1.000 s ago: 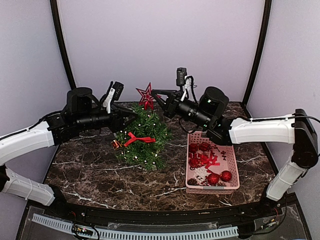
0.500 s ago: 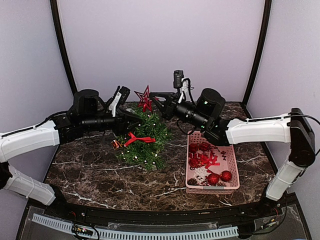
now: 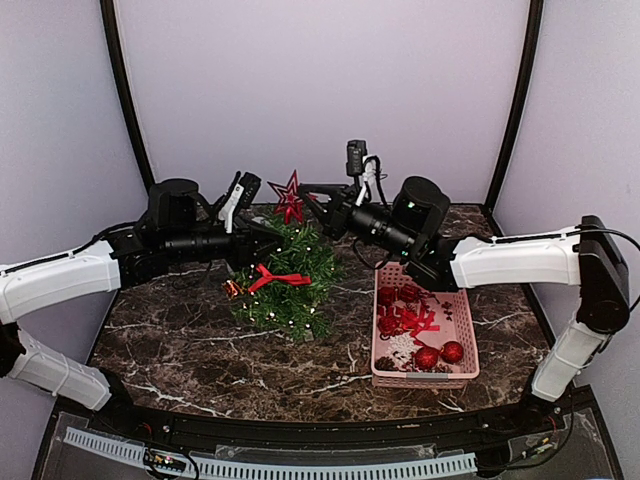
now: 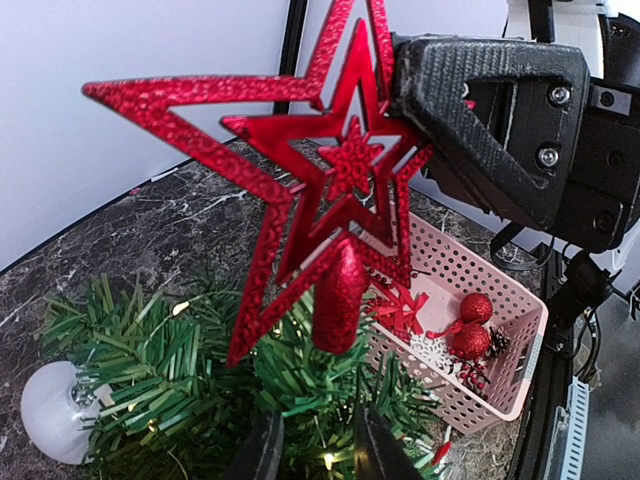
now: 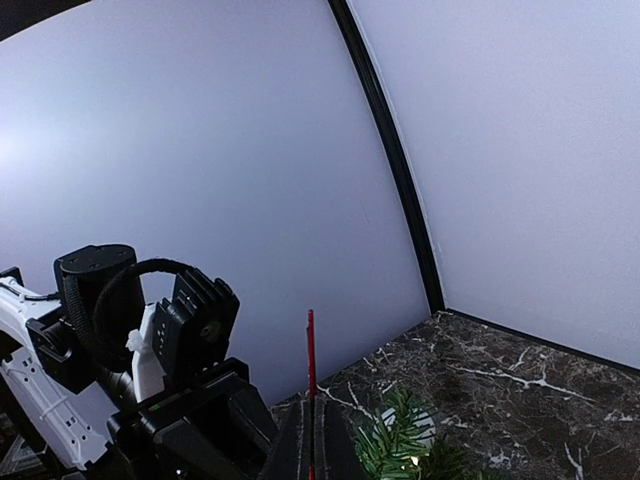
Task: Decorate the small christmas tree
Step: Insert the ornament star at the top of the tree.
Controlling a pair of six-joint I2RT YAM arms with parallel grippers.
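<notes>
Though my right wrist sees the red star (image 5: 310, 372) only edge-on in my clenched right gripper (image 5: 312, 442), my left wrist shows it broadside above the small christmas tree (image 4: 150, 372), tip upward mid-table (image 3: 190, 345), and I cannot tell whether my left gripper (image 4: 318, 455) grips anything.

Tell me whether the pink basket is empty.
Not empty: red balls, a white snowflake and other red ornaments lie inside the pink basket.

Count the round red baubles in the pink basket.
4 red baubles: two at the pink basket's near end, two along its left wall farther back. Others may be hidden among the clutter.
</notes>
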